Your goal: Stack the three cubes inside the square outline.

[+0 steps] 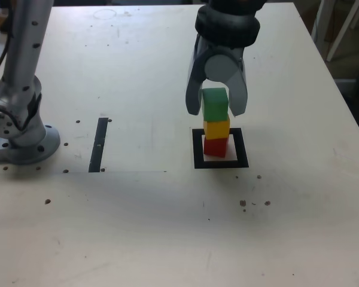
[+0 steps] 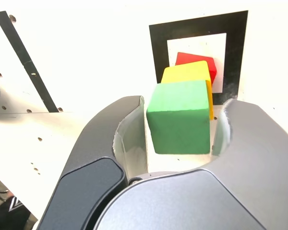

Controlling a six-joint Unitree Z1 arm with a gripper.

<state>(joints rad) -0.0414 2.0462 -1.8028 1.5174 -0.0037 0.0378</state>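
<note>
Cubes [image 1: 216, 122] stacked in square outline [image 1: 197, 149] | gripper [image 1: 216, 106] astride green

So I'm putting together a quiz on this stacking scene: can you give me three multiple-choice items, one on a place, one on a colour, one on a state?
1. Where does the cube stack stand?
A. on the narrow black strip
B. inside the square outline
C. at the arm's base

2. Which cube is on top?
A. red
B. yellow
C. green

3. How is the gripper?
A. open around the top cube
B. shut, away from the stack
C. out of view

Key: B, the red cube sits within the square outline; C, the green cube tops the yellow cube; A, the gripper shows gaps beside the green cube in the wrist view.
</note>
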